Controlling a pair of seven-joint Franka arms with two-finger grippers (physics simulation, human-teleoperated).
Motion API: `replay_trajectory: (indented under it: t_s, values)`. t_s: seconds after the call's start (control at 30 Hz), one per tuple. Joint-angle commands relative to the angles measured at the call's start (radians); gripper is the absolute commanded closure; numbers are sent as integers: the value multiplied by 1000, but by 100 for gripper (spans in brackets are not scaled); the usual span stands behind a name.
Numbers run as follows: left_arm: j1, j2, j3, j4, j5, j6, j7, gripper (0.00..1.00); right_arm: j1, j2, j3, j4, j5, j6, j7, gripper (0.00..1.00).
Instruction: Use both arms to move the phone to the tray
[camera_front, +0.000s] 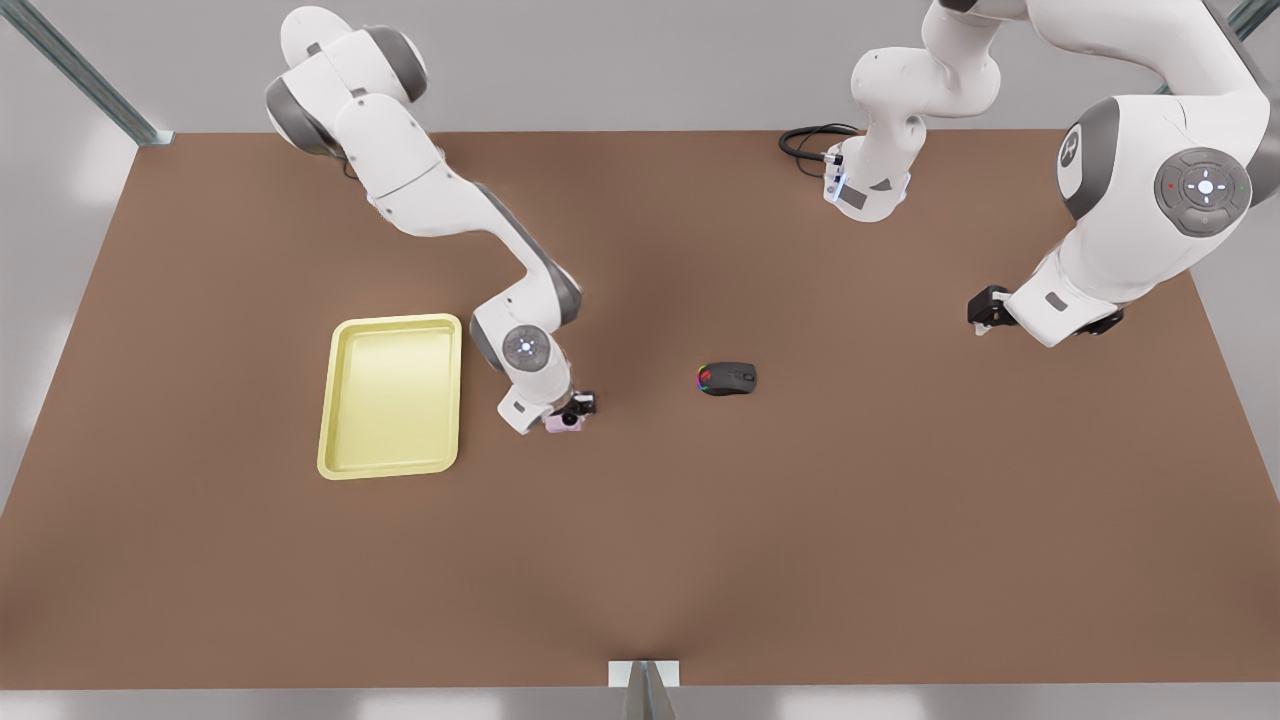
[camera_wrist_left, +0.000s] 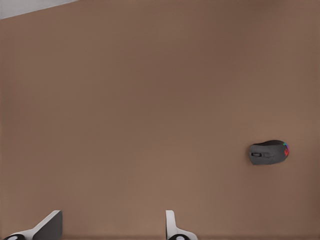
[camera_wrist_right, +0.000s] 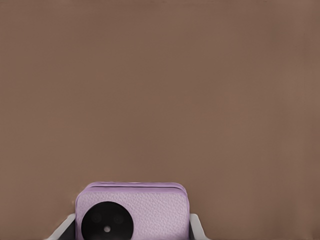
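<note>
Pink phone (camera_wrist_right: 134, 210) — gripped by right gripper (camera_front: 566, 418) fingers (camera_wrist_right: 196, 226), lens toward wrist.

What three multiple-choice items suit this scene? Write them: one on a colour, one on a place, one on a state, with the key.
1. The tray is
A. blue
B. red
C. pale yellow

2. The phone is
A. between the right gripper fingers, between the tray and the mouse
B. lying in the tray
C. on top of the mouse

3. The left gripper is
A. shut on the mouse
B. open, holding nothing
C. shut on the tray's rim

Key:
1 C: the front view shows it yellow.
2 A: the right wrist view shows a finger at each side of it.
3 B: its fingers stand apart over bare table, away from the mouse.
</note>
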Motion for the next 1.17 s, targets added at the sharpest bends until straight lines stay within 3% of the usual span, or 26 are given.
replay_trajectory:
  t_s: [0.0,0.2,0.4,0.43,0.47,0.6,0.73,0.83,0.93,1.03,1.13]
  values:
    - [0,-1,0,0,1,-1,5,0,-62,-38,0,-46,-1,-27,-236,20]
    - [0,-1,0,0,1,-1,5,0,-304,-216,-2,-303,-1,-11,-591,20]
    - [0,0,0,0,1,1,5,0,-423,-233,-8,-403,0,34,-793,20]
    - [0,0,0,0,1,1,5,0,-423,-231,-8,-403,0,34,-793,18]
    - [0,0,0,0,1,-1,5,0,-421,-228,-8,-400,0,34,-793,0]
    - [0,0,-3,0,-1,5,-52,0,-421,-237,-8,-394,0,23,-790,0]
    - [-1,14,-3,2,-6,21,-93,0,-420,-406,-23,-210,25,-286,-763,0]
    - [-1,14,-3,2,-6,21,-93,0,-424,-453,-152,112,45,-593,-720,0]
    - [-3,17,-3,2,-4,21,-93,0,-469,-518,-175,233,43,-777,-678,0]
    - [-4,22,-5,4,-2,21,-98,0,-455,-510,-175,356,22,-917,-680,0]
    - [-5,22,-5,5,-1,21,-98,0,-456,-499,-173,391,43,-923,-683,0]
